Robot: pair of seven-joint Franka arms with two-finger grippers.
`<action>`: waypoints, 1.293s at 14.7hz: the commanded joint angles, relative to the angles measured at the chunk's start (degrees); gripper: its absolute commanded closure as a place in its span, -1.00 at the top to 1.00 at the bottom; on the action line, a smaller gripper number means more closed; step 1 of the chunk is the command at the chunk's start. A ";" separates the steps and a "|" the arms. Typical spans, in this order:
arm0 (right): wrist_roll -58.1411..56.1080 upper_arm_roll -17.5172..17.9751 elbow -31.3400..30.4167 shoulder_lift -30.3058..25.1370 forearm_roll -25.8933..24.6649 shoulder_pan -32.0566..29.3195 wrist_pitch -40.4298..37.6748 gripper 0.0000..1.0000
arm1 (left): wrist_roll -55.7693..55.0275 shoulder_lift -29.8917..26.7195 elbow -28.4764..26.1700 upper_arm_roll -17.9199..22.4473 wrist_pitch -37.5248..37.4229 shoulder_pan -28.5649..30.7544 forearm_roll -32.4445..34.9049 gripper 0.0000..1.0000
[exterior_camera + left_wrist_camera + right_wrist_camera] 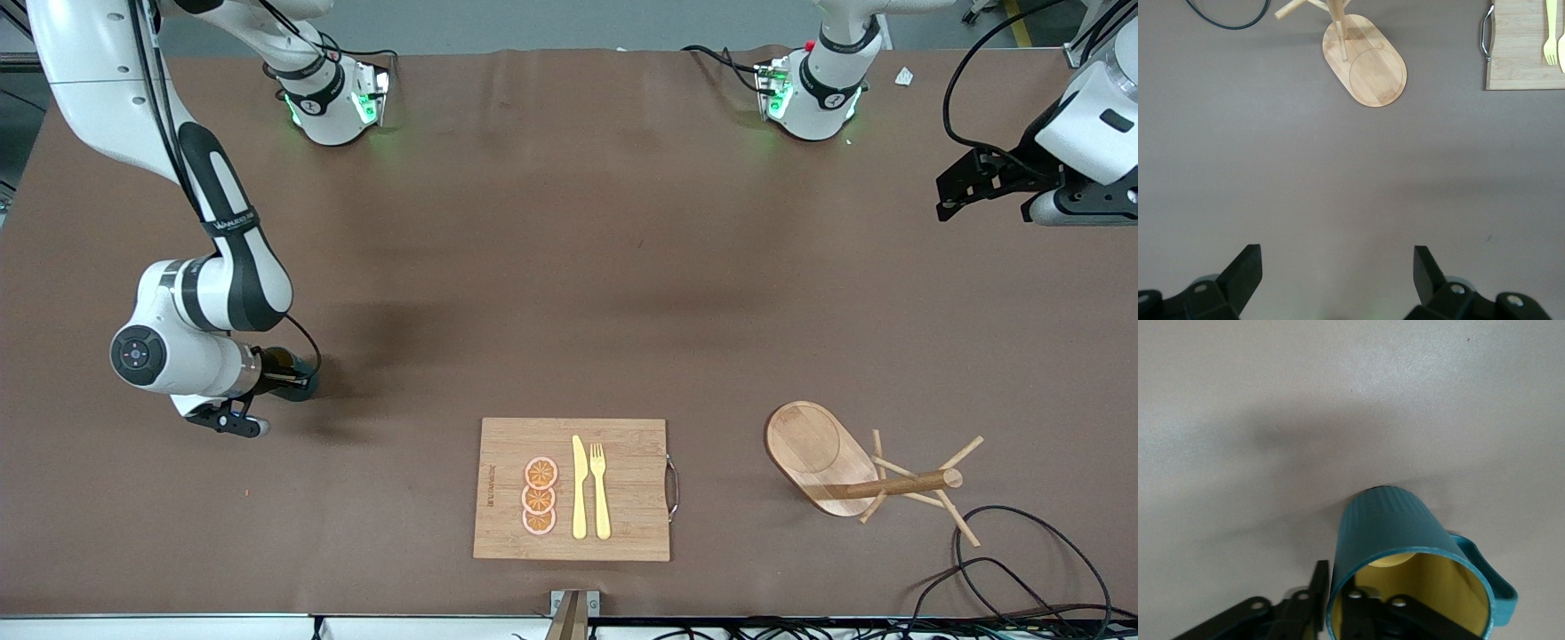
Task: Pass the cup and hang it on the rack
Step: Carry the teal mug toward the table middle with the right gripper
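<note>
The dark teal cup [300,366] rests on the table at the right arm's end; the right wrist view shows its ribbed wall [1391,520], yellow inside and loop handle [1491,583]. My right gripper [283,380] [1337,590] is shut on the cup's rim wall, one finger inside and one outside. The wooden rack [813,452] stands toward the left arm's end, nearer the front camera, with its post [898,486] and thin pegs. My left gripper [956,187] [1336,257] hangs open and empty over bare table, apart from the rack [1368,67].
A bamboo cutting board [622,533] with orange slices [540,496], a yellow knife [579,489] and fork [600,489] lies near the front edge. Black cables [1022,569] loop beside the rack.
</note>
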 commanded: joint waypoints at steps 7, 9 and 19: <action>14.94 1.39 15.65 -1.43 2.67 9.65 -16.50 -0.96 | 0.87 0.36 1.36 -0.21 -1.50 -0.22 0.21 1.00; 17.25 1.30 17.68 -1.25 3.74 14.31 -16.59 -0.96 | 0.87 0.36 1.45 -0.21 -1.50 -0.14 0.21 1.00; 40.35 1.30 40.00 17.01 6.12 33.04 -10.11 -0.95 | 0.78 0.45 1.80 -0.21 -1.50 -0.14 0.21 1.00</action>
